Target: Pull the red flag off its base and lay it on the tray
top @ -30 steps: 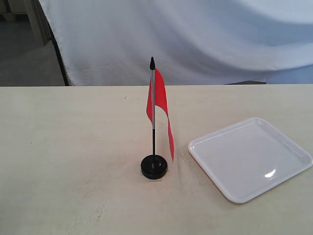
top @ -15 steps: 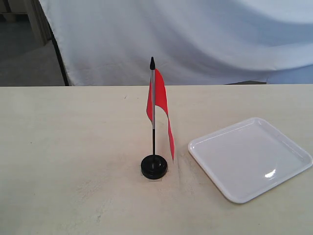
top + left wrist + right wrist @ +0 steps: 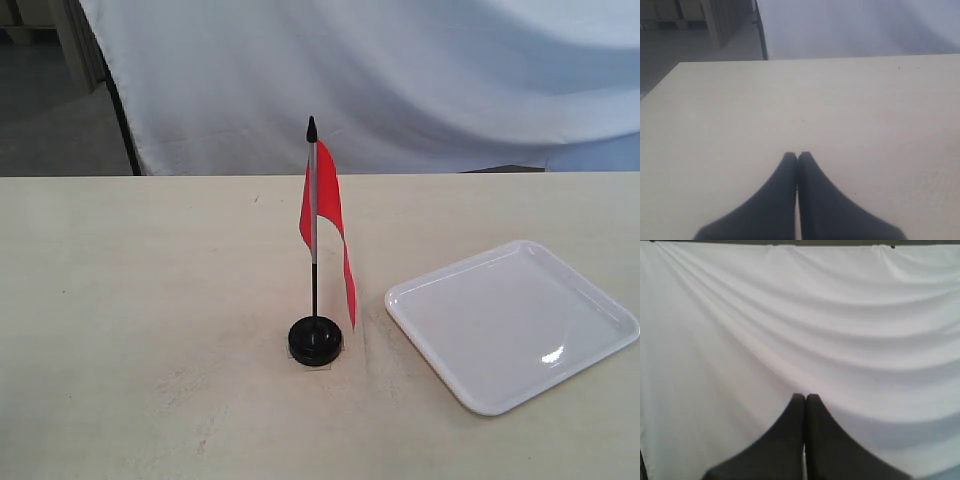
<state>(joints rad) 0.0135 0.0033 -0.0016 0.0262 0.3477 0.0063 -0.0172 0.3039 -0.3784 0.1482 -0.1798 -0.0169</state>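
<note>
The red flag (image 3: 323, 205) stands upright on its thin pole, silver-grey above and black below, plugged into the round black base (image 3: 315, 339) near the middle of the table in the exterior view. The glossy white tray (image 3: 511, 322) lies to its right, with nothing on it. Neither arm shows in the exterior view. In the left wrist view my left gripper (image 3: 797, 156) is shut and holds nothing, above bare tabletop. In the right wrist view my right gripper (image 3: 805, 397) is shut and holds nothing, facing the white cloth. Flag, base and tray are out of both wrist views.
A white cloth backdrop (image 3: 400, 80) hangs behind the table's far edge. The beige tabletop (image 3: 140, 300) stretches left of the flag. A dark stand leg (image 3: 122, 120) rises at the back left.
</note>
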